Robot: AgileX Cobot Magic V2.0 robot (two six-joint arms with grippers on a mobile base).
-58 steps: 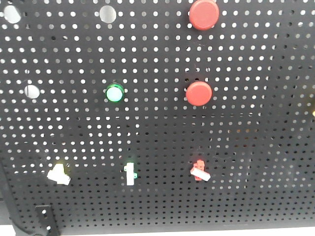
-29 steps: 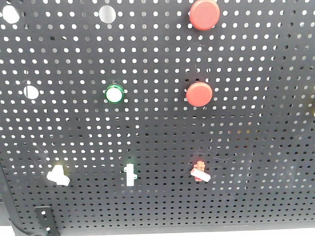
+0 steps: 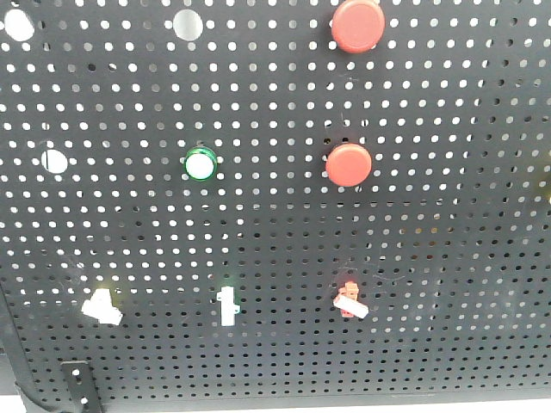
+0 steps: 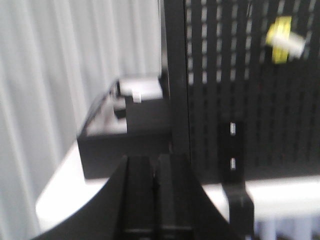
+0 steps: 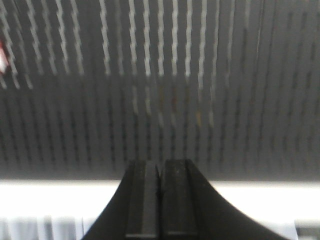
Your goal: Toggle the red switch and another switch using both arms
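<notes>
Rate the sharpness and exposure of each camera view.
Front view: sharp, evenly lit; pegboard holes crisp, the red switch readable. Left wrist view: soft all over; the yellow-based switch is a yellow-white smear, the left gripper dark. Right wrist view: holes streak vertically, bright band below blown out behind the right gripper.

There's the red switch (image 3: 349, 298) at five o'clock in the front view, red base, white lever tip slanting toward four. The other switch (image 3: 102, 305) is well apart at eight o'clock, white lever on a faint yellow base. Left gripper (image 4: 156, 167) and right gripper (image 5: 160, 172) both have their fingers pressed together, touching neither switch.
</notes>
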